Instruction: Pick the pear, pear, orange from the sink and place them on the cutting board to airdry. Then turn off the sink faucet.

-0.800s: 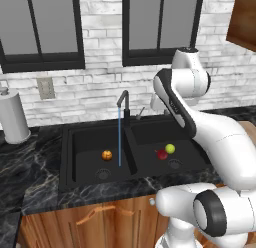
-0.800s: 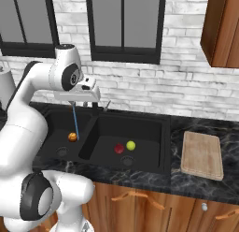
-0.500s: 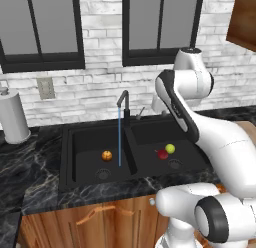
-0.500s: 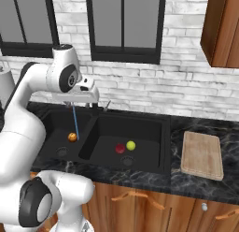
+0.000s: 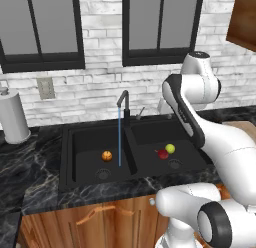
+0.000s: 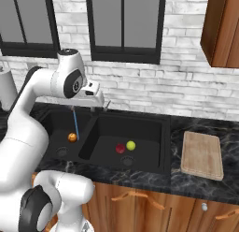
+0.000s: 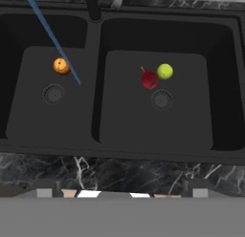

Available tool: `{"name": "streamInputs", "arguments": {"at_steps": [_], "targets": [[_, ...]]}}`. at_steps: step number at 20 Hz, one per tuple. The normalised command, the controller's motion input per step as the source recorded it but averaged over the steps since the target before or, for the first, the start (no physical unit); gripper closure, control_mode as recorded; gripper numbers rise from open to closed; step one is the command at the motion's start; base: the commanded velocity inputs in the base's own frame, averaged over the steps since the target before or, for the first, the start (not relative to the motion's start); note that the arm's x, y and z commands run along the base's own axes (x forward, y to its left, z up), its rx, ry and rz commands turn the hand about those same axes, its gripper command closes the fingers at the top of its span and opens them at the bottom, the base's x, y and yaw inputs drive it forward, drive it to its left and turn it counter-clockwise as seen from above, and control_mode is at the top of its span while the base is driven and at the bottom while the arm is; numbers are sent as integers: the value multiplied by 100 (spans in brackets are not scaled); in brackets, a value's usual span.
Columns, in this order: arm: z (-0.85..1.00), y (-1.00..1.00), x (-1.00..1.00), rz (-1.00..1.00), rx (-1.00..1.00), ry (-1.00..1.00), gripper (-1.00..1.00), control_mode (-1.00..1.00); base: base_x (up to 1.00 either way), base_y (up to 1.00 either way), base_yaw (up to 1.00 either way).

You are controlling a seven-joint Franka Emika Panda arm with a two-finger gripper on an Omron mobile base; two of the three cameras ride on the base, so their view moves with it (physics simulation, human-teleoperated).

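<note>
Sitting touching each other in the right basin of the sink [image 7: 225, 88], just above its drain, the red pear [image 7: 150, 80] and green pear [image 7: 165, 71] look small, firm, probably wet and slick; best pinched across the widest part. Orange [image 7: 61, 66] lies in the left basin beside the running stream from the faucet [image 5: 123, 103]. Cutting board [image 6: 201, 155] waits bare on the counter [image 6: 196, 186]. Hand [image 6: 95, 95] hangs high over the sink, fingers spread, holding nothing.

A white paper towel roll [image 5: 14, 117] stood upright on the black marbled countertop [image 5: 30, 182] at the far left, left of a pale wall outlet [image 5: 45, 88]. Two dark-framed windows [image 5: 161, 27] sat in the white brick wall [image 6: 186, 86]. A wooden upper cabinet [image 6: 223, 30] hung at right, and wooden base cabinets [image 6: 140, 207] with curved handles ran under the counter.
</note>
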Motion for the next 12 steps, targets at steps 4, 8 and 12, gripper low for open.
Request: {"name": "streamInputs", "arguments": {"at_steps": [4,8,12], "targets": [[-9,-5,11,6,0,0,-100,-100,0,0,0],[-20,-4,19,3,0,0,-100,-100,0,0,0],[-34,-15,9,1,0,0,-100,-100,0,0,0]]}}
